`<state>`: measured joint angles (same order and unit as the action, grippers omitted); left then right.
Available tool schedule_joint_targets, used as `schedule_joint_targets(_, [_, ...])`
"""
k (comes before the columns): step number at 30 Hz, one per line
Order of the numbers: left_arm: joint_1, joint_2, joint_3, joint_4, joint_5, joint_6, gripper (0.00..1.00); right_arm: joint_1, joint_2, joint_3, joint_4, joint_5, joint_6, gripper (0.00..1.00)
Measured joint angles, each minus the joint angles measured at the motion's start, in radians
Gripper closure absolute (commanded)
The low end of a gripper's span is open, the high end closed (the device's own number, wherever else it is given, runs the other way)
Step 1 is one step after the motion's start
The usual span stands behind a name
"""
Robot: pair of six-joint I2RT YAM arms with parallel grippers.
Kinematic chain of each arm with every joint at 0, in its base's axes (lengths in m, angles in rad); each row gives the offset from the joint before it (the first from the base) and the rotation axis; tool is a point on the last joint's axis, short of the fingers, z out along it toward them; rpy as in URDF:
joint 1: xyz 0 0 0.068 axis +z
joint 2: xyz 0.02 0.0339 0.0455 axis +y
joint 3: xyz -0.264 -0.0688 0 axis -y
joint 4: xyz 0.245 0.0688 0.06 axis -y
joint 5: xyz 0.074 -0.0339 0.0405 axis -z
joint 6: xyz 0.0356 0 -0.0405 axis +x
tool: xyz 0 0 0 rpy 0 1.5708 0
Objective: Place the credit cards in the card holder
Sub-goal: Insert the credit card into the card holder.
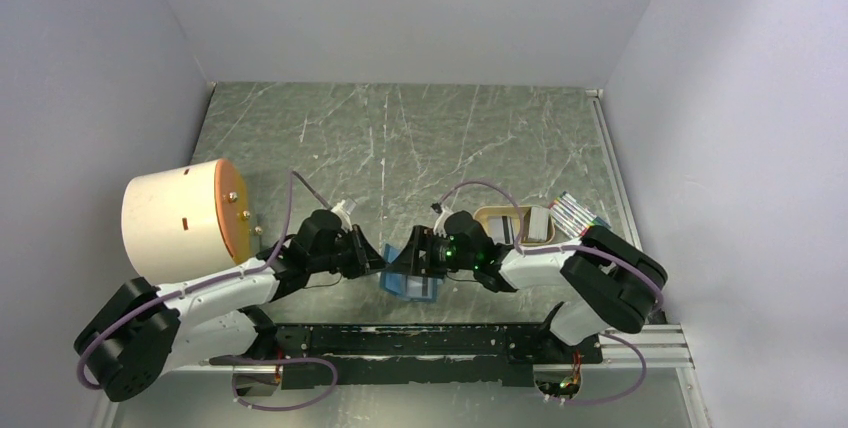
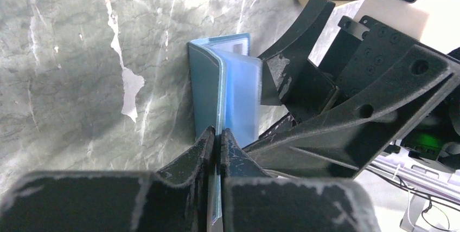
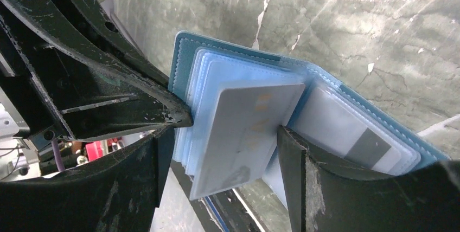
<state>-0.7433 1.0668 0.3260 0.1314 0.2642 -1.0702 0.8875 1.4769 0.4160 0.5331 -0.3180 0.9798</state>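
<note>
The left pincer (image 2: 218,137) was clamped shut on one cover of the open teal-blue folding card holder (image 2: 206,75), over the near middle of the grey marbled surface (image 1: 400,138). The right pincer (image 3: 230,134) stood wide, with 1 pale grey plastic card (image 3: 255,107) loose between its fingers, partly tucked among the clear sleeves (image 3: 217,75).

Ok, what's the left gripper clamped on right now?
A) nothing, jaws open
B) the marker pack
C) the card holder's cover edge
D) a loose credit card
C: the left wrist view shows the left gripper pinched shut on the cover edge of the teal card holder.
</note>
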Motion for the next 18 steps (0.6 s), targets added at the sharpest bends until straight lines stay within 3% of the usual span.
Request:
schedule_joint_targets(7, [-0.018,0.032,0.005,0.013,0.0,0.0,0.91,0.0,-0.008,-0.035,0.036,-0.005,0.003,0.27])
schedule_joint_targets(18, [-0.021,0.034,0.005,0.006,-0.019,0.0,0.91,0.0,-0.131,-0.046,-0.076,0.06,-0.029,0.29])
